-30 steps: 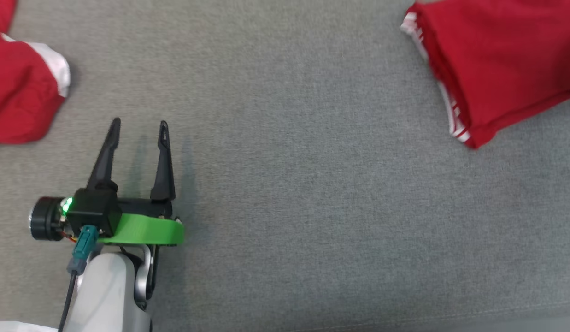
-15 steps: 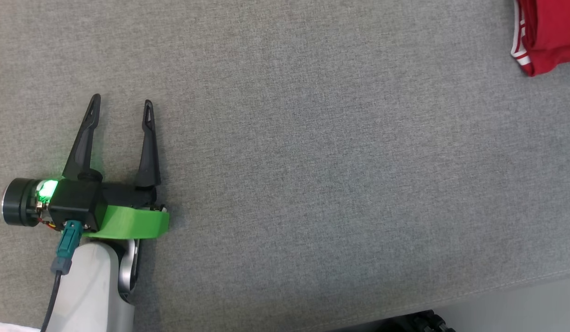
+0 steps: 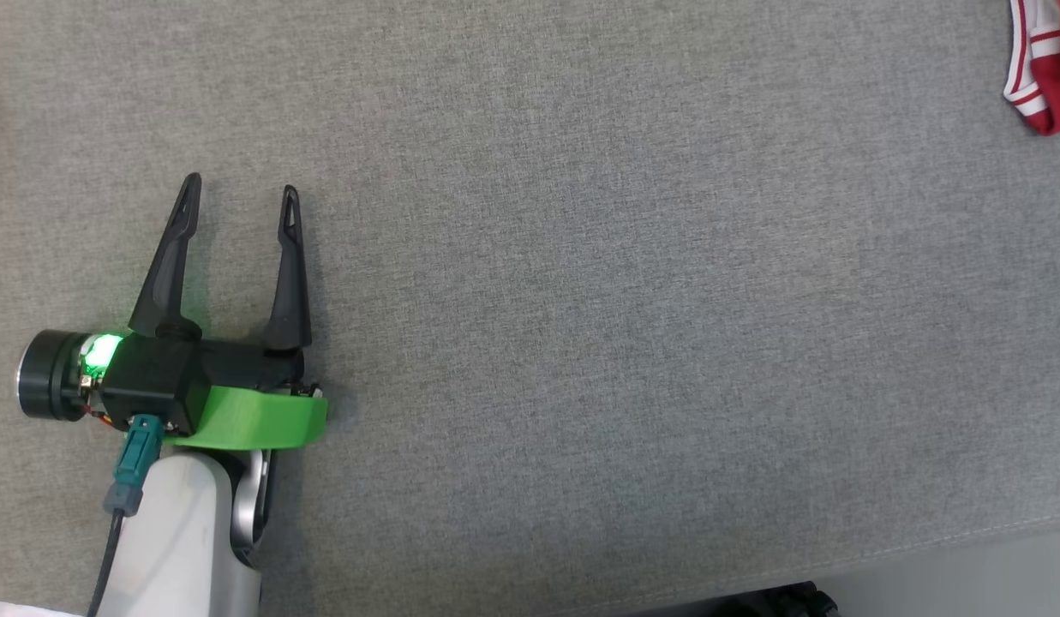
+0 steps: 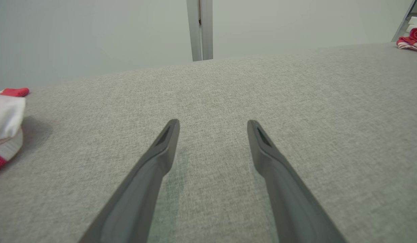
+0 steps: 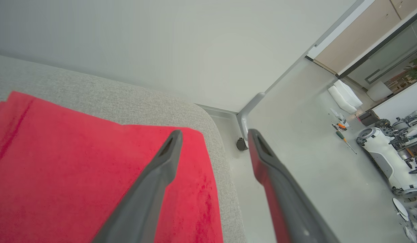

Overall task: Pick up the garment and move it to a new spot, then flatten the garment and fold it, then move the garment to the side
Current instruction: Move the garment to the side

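Resting on the grey cushion (image 3: 624,300), my left gripper (image 3: 239,188) stands spread and empty; my right gripper (image 5: 215,133), fingers parted and holding nothing, hangs above the red garment (image 5: 77,162) lying at the cushion's right-hand corner.

Red garment (image 3: 1044,103) mostly beyond the head view's right edge; white-and-red cloth (image 4: 6,114) half past the left wrist view's edge

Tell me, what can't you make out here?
- Head view: red garment cut off by the top right corner; its fold can't be judged.
- Right wrist view: garment runs past the left and bottom edges, partly behind the right gripper.
- Left wrist view: white and red cloth cut by the left edge.
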You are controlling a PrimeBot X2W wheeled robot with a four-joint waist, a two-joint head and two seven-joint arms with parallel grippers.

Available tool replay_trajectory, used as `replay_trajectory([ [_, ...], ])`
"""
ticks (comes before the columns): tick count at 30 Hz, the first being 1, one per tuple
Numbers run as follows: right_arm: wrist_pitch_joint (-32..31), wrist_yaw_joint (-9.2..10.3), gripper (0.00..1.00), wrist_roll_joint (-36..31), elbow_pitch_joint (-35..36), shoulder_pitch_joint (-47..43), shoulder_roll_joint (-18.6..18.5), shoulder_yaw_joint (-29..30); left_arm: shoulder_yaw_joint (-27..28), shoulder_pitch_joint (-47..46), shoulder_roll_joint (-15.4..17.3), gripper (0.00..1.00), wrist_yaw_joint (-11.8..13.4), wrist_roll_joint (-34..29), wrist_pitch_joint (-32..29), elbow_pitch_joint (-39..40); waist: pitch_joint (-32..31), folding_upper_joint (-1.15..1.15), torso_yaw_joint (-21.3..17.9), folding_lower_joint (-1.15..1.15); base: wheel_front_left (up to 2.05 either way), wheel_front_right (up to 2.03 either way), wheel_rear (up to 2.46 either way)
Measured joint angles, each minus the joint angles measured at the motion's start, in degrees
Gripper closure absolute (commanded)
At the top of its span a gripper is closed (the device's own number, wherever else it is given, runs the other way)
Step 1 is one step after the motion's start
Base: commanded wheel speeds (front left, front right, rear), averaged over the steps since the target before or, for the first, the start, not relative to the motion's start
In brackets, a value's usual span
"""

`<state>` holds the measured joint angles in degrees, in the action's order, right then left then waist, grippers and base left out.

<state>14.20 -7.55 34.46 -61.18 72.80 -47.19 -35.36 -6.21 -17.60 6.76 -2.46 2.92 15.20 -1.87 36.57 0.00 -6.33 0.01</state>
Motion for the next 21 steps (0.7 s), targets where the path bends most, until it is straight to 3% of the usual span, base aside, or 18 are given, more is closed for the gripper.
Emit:
replay_trajectory([
  [4,0.60,0.00,0.00,0.15,0.60,-0.16,1.24,0.76,0.40,1.03,-0.42,0.00,0.20,0.79,-0.02,-1.02,-1.70,0.00,0.20,0.00,0.00,0.00,0.00],
  [11,0.86,0.00,0.00,-2.29,10.01,-5.31,2.33,5.63,1.30,3.07,-1.19,0.00,0.23,2.33,-0.02,-3.05,-6.32,0.00,0.63,0.00,0.00,0.00,0.00],
  [21,0.86,0.01,0.00,-9.65,25.72,-22.11,11.16,15.34,3.94,8.32,-2.08,0.00,0.36,4.04,-0.03,-4.78,-15.06,0.00,1.59,-0.01,0.00,0.00,0.00],
])
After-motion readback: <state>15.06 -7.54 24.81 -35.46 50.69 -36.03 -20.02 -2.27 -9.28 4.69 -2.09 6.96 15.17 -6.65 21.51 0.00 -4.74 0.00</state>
